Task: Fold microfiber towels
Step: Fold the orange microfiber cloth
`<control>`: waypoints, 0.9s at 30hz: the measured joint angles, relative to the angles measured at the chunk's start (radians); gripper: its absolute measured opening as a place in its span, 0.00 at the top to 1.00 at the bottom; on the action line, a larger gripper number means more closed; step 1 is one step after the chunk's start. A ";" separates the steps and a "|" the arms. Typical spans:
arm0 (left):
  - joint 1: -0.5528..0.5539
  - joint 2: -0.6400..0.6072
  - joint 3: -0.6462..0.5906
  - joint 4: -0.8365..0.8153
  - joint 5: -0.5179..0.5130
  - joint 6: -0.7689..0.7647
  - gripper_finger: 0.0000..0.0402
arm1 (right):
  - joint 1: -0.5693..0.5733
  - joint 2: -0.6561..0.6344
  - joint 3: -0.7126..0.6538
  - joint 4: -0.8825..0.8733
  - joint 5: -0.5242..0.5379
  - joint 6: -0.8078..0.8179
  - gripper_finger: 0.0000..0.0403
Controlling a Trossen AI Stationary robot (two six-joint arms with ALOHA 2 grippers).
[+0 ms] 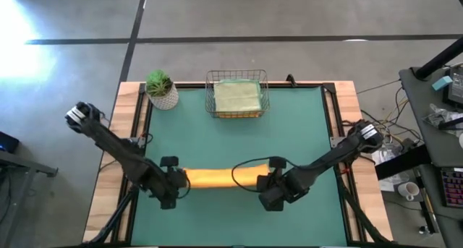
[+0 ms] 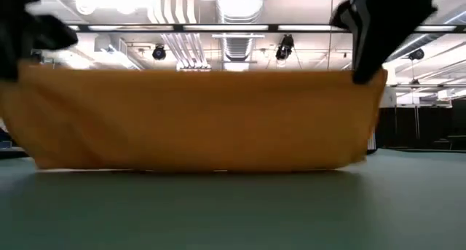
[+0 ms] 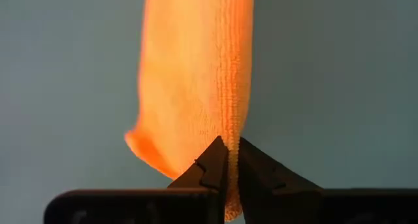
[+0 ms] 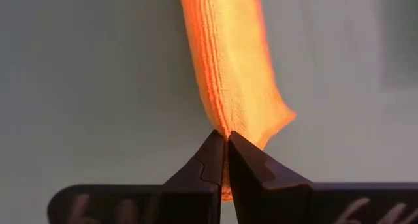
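The surface (image 1: 304,132) is a green mat in a pale wooden frame with black rails along its sides. An orange towel (image 1: 217,177) is stretched between the two arms across the middle of the mat. In the low view it hangs like a curtain, and its lower edge touches the mat.

The left gripper (image 3: 227,160) is closed on one end of the towel, the hem pinched between its fingertips. The right gripper (image 4: 226,151) is closed on the other end in the same way.

At the far edge of the surface stands a wire basket (image 1: 210,96) with a pale green towel (image 1: 236,97) lying in it. Just beside the basket, in the far left corner, is a small potted plant (image 1: 160,88).

The floor (image 1: 289,16) around the surface is grey concrete with dark lines, and bright light falls on it at the left. At the right a desk (image 1: 434,96) carries cables and small objects. The low view shows a ceiling (image 2: 218,17) with white pipes, ducts and lamps above the towel.
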 joint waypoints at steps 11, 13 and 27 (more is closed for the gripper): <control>0.057 -0.266 0.065 -0.003 0.096 -0.009 0.98 | 0.001 -0.013 0.195 -0.191 0.151 0.066 0.98; 0.060 -0.283 0.064 -0.003 0.141 -0.006 0.98 | 0.001 -0.013 0.231 -0.232 0.182 0.079 0.98; 0.127 -0.143 0.037 -0.152 0.036 0.121 0.98 | -0.052 -0.010 0.209 -0.288 0.293 0.131 0.98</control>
